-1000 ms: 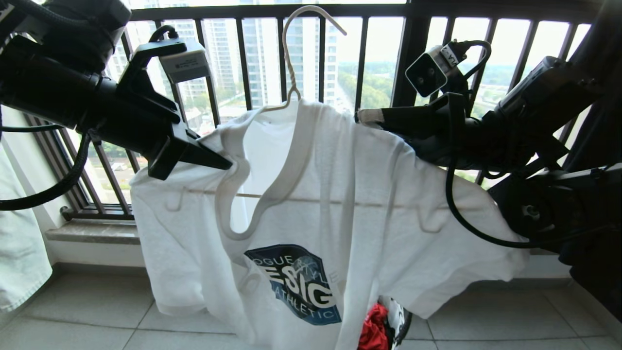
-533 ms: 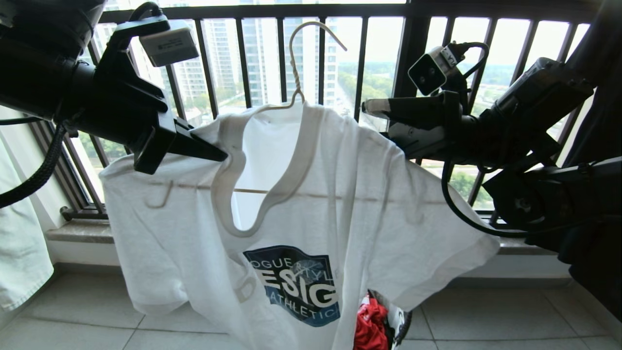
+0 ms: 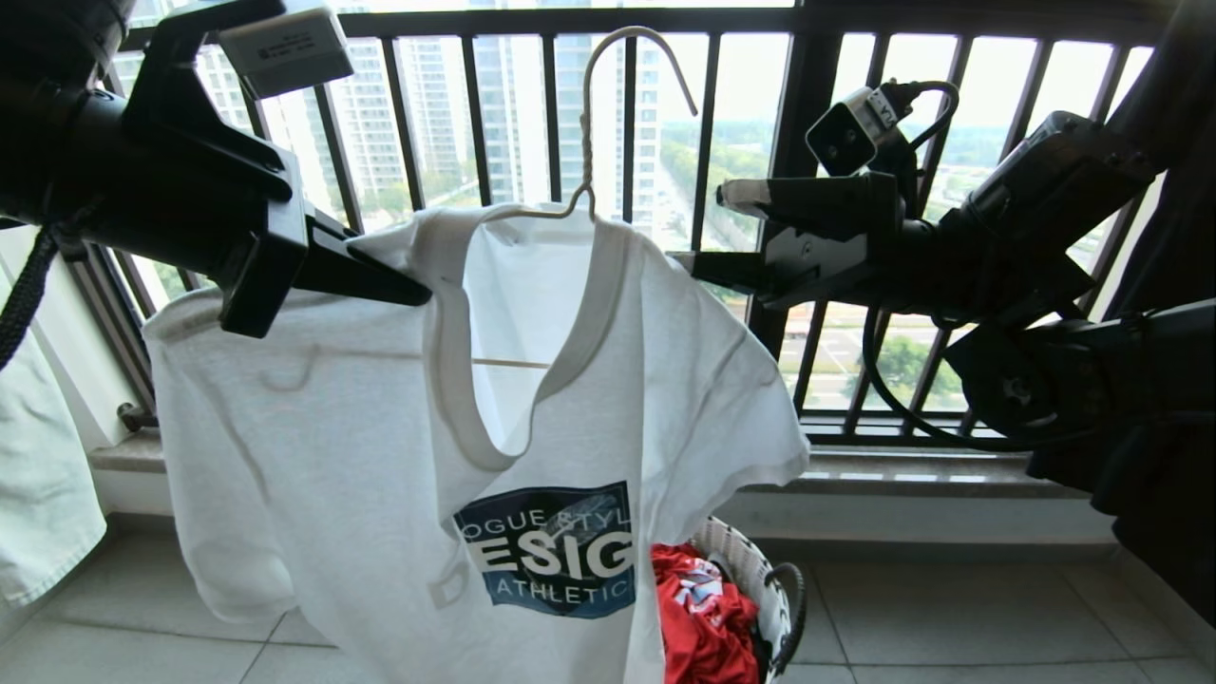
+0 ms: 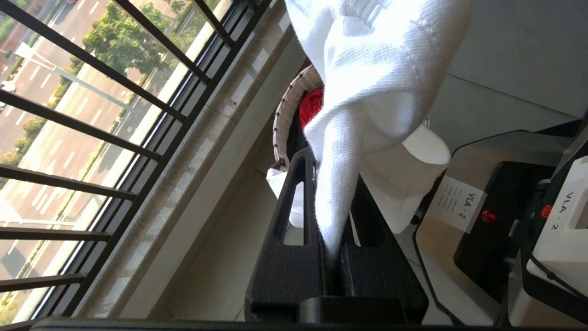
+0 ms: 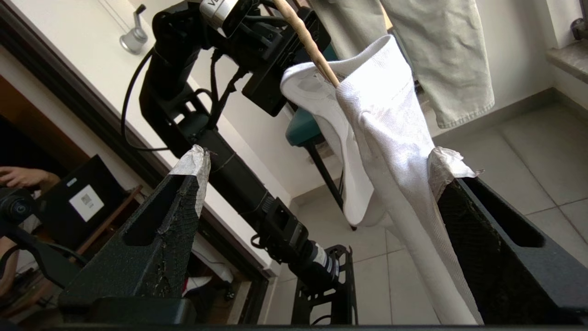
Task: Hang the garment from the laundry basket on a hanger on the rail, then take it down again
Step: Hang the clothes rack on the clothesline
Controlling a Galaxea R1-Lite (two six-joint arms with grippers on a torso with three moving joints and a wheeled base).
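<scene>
The garment (image 3: 380, 456), a white T-shirt with a blue chest logo, hangs on the thin cream hanger (image 3: 608, 85), whose hook stands free in front of the bars. My left gripper (image 3: 418, 296) is shut on the garment's shoulder beside the collar; in the left wrist view the cloth (image 4: 376, 69) is pinched between the black fingers of that gripper (image 4: 331, 174). My right gripper (image 3: 714, 231) is open just beside the other shoulder. In the right wrist view the garment (image 5: 390, 138) brushes one finger of this gripper (image 5: 321, 161). The laundry basket (image 3: 750, 570) stands on the floor below. The rail is out of view.
A black railing of vertical bars (image 3: 703, 114) and a stone ledge (image 3: 902, 475) run behind the shirt. A red garment (image 3: 698, 617) lies in the basket. Pale cloth (image 3: 38, 503) hangs at the far left. A person's hand (image 5: 18, 174) shows in the right wrist view.
My right gripper has opened and let go of the shirt's shoulder, and that sleeve has dropped. My left gripper has lifted and drawn the shirt leftward, uncovering the basket.
</scene>
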